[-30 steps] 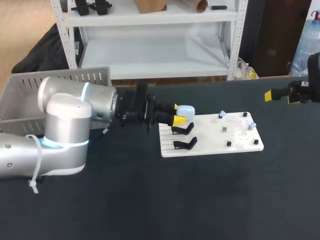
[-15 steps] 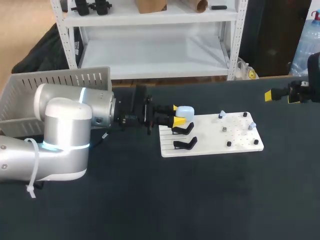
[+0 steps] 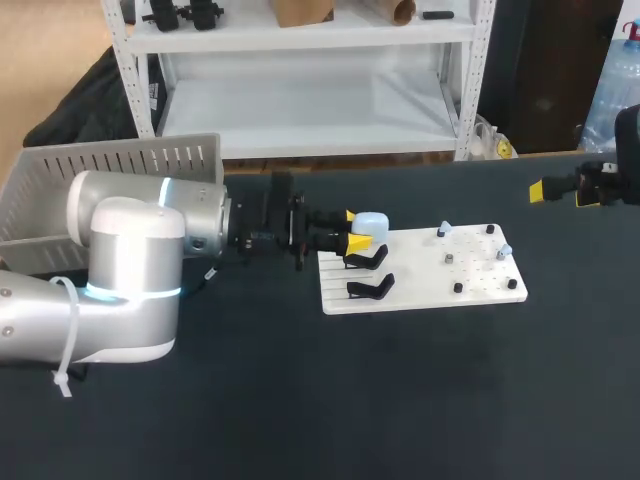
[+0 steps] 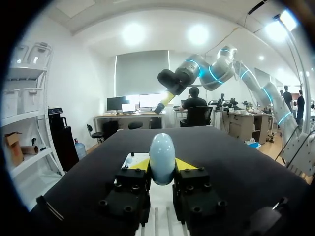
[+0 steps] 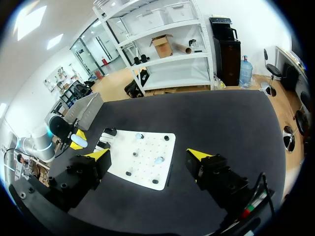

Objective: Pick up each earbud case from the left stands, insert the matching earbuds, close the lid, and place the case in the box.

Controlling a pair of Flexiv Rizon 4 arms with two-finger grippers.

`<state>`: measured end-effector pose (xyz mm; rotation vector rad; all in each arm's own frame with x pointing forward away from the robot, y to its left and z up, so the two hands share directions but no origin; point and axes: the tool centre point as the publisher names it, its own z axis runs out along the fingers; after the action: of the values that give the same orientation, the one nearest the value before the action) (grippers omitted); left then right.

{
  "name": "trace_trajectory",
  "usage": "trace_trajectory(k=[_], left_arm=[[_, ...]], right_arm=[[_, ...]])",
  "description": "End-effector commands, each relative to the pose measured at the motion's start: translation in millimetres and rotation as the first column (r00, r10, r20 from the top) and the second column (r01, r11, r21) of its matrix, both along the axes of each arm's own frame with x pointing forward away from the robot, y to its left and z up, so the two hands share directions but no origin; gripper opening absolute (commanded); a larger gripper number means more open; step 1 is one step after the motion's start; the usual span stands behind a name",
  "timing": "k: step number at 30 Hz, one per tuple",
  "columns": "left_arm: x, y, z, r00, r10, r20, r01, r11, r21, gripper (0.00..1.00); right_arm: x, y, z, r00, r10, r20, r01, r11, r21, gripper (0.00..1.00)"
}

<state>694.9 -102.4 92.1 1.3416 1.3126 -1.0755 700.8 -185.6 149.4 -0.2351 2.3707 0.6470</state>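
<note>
My left gripper (image 3: 356, 236) is shut on a pale blue earbud case (image 3: 371, 223), held just above the rear black stand (image 3: 366, 258) at the left end of the white board (image 3: 480, 290). A second black stand (image 3: 370, 288) in front of it holds nothing. In the left wrist view the case (image 4: 162, 157) stands upright between the yellow fingertips (image 4: 140, 164). Two small earbuds (image 3: 444, 231) (image 3: 503, 250) lie on the board's right half. My right gripper (image 3: 560, 190) hangs open at the far right, well away from the board (image 5: 142, 160).
A grey slatted basket (image 3: 120, 165) stands at the back left behind my left arm. Small black pegs (image 3: 457, 288) dot the board's right half. Dark tabletop lies in front of the board and between it and the right gripper.
My left arm's elbow has swung slightly left and its wrist has turned a little; the case has hardly shifted. The right arm has not moved.
</note>
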Motion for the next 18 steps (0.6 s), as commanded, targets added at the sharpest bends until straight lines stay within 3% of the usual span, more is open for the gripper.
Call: trace_trajectory(k=[1, 7, 18], left_arm=[[-2.5, 0, -0.2, 1.0, 0.009, 0.003, -0.009, 1.0, -0.002, 0.0], [-2.7, -1, -0.1, 1.0, 0.005, 0.005, -0.005, 1.0, -0.016, 0.0], [-4.0, -8, 9.2, 0.997, -0.028, 0.07, 0.032, 0.998, -0.054, 0.0]], right_arm=[[0.3, -1, 0, 1.0, 0.002, -0.001, -0.002, 1.0, 0.001, 1.0], [-4.0, -5, 4, 1.0, 0.0, 0.004, 0.0, 1.0, 0.004, 1.0], [-29.1, -14, 20, 0.999, -0.015, 0.041, 0.014, 1.0, 0.024, 1.0]])
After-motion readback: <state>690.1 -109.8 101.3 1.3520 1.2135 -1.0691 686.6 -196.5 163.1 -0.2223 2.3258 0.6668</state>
